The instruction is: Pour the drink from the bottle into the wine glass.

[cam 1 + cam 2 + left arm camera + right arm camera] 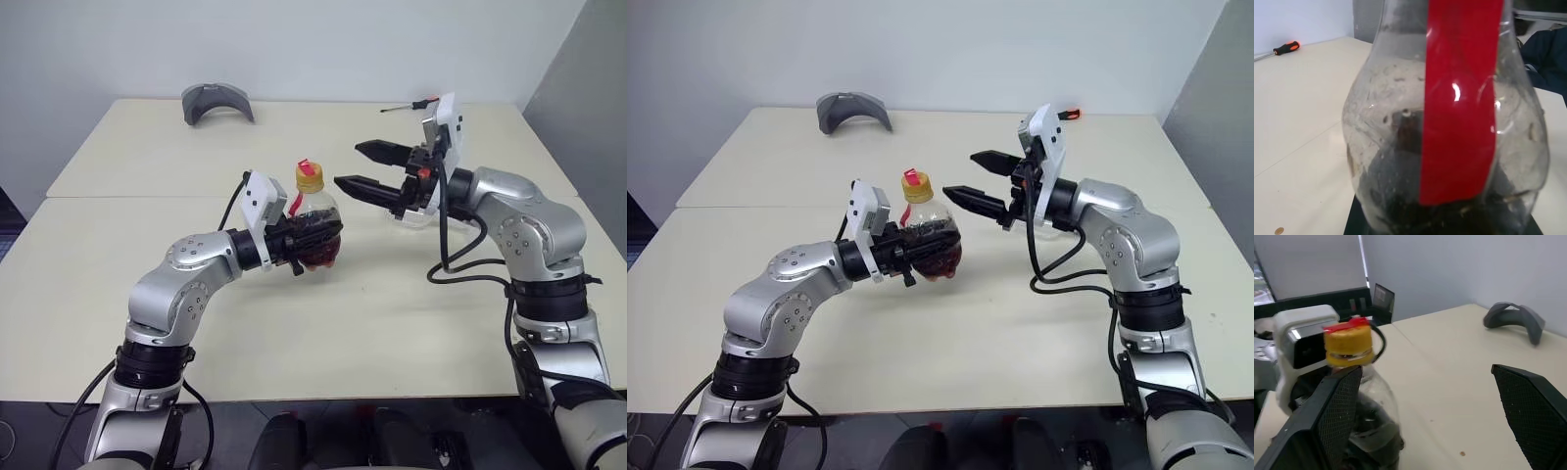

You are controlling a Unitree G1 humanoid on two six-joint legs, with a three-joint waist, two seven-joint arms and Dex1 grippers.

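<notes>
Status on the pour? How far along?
Done: left end effector has lifted the small clear plastic bottle upright off the beige table. In hand: right end effector open beside its yellow cap, still on. Left: uncap, pour the dark drink into the clear wine glass behind the right arm.

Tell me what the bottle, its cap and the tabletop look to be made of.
Bottle: clear thin plastic, glossy; you see through its wall to the dark drink, and highlights sit on it. Cap: yellow opaque plastic, fairly matte, likely ribbed. Tabletop: smooth cream laminate or painted board, low sheen; which of these is unclear.
</notes>
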